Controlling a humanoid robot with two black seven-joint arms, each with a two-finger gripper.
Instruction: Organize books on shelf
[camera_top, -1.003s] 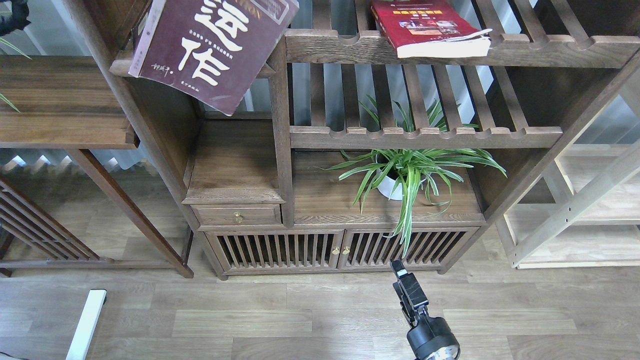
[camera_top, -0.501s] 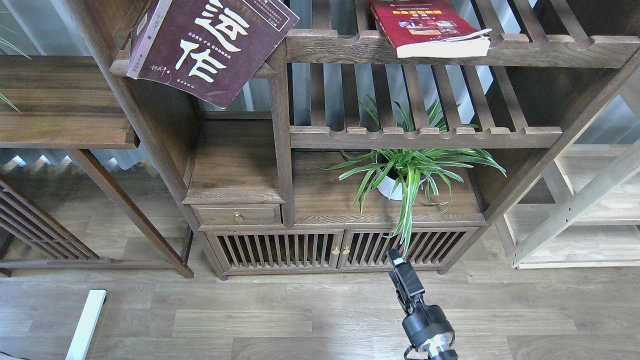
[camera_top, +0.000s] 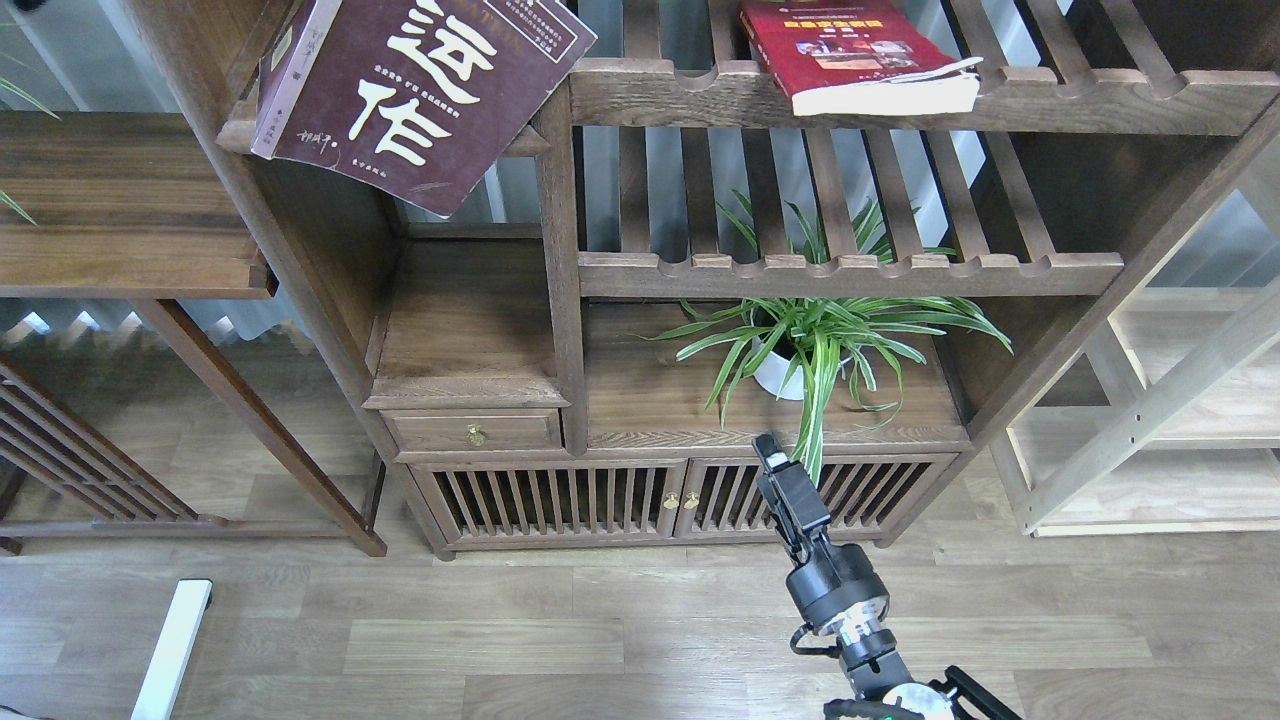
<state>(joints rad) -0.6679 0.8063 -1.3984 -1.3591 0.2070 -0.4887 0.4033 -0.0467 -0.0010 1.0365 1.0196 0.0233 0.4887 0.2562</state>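
Note:
The large maroon-brown book (camera_top: 420, 100) with big cream Chinese characters lies tilted at the top left. It hangs over the front edge of a dark wooden shelf (camera_top: 236, 130). The red book (camera_top: 850, 50) with a yellow band lies flat on the upper slatted rack (camera_top: 1100, 100) at the top middle. The pale lavender-white book is out of view. My right gripper (camera_top: 768, 446) rises from the bottom, in front of the low cabinet doors and just below the plant's hanging leaves. It is dark and seen lengthwise, and nothing shows in it. My left gripper is out of view.
A potted spider plant (camera_top: 800, 350) stands on the cabinet top under the lower slatted rack (camera_top: 850, 272). A small drawer (camera_top: 475, 430) and slatted doors (camera_top: 560, 500) sit below. A wide dark board (camera_top: 120, 200) is at left, a pale wood frame (camera_top: 1150, 420) at right.
My right arm has reached up and forward, from the floor area to the cabinet doors. The maroon book has shifted slightly up and to the left.

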